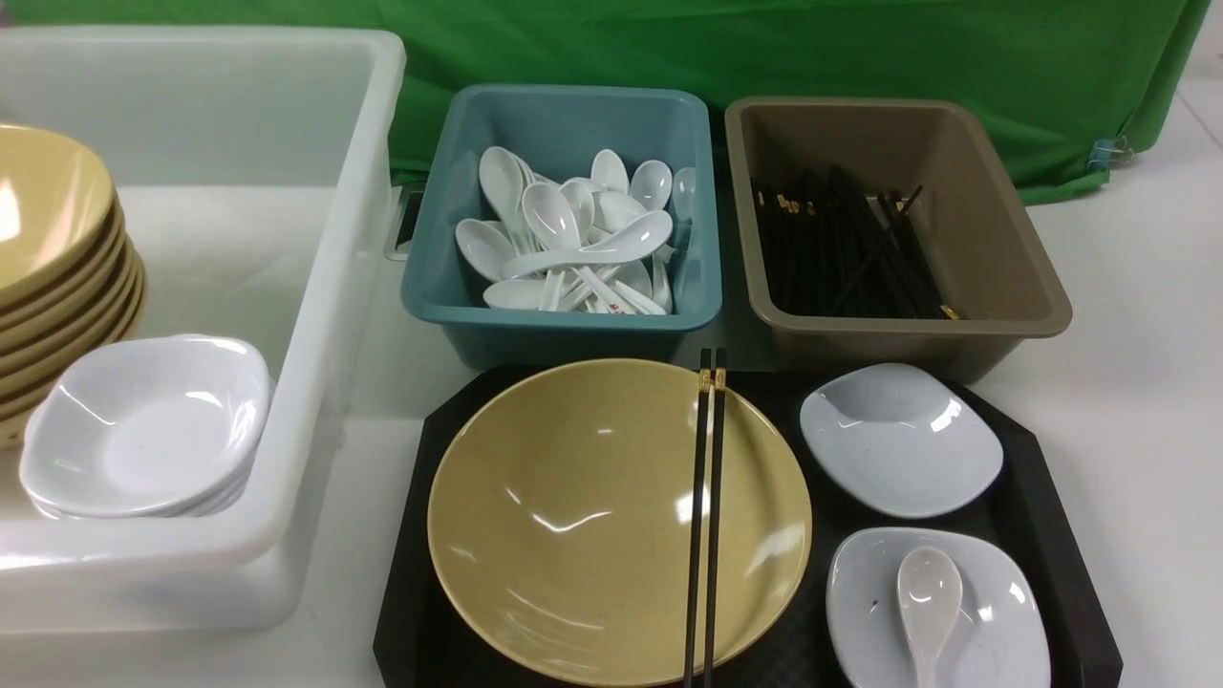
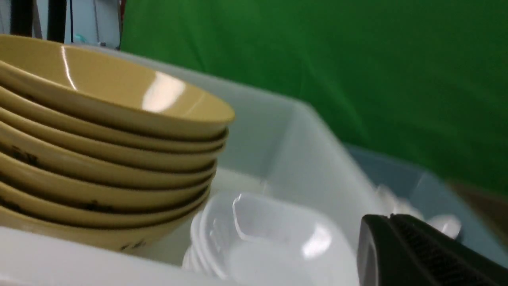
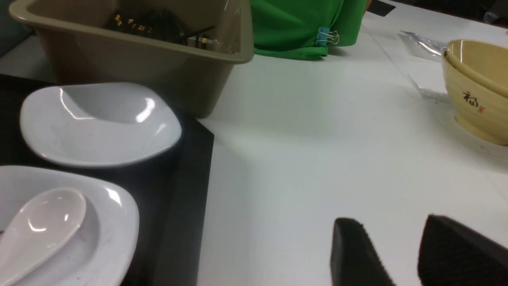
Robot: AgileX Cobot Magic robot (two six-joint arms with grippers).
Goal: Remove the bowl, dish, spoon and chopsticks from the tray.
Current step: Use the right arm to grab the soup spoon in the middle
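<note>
The mustard-yellow bowl (image 1: 592,526) sits on the left part of the black tray (image 1: 406,573). The black chopsticks (image 1: 707,516) lie across the bowl's right side. Two white dishes stand on the tray's right part, a far dish (image 1: 898,440) and a near dish (image 1: 994,612) with the white spoon (image 1: 927,597) in it. The right wrist view shows the far dish (image 3: 99,123), the spoon (image 3: 35,230) and the tray edge (image 3: 186,190). My right gripper (image 3: 391,222) is open and empty over bare table beside the tray. My left gripper (image 2: 391,217) is shut and empty by the white bin. Neither gripper shows in the front view.
A white bin (image 1: 315,287) at the left holds stacked yellow bowls (image 1: 57,239) and stacked white dishes (image 1: 143,430). A teal bin (image 1: 564,330) of spoons and a brown bin (image 1: 908,334) of chopsticks stand behind the tray. Other yellow bowls (image 3: 476,87) stand far right.
</note>
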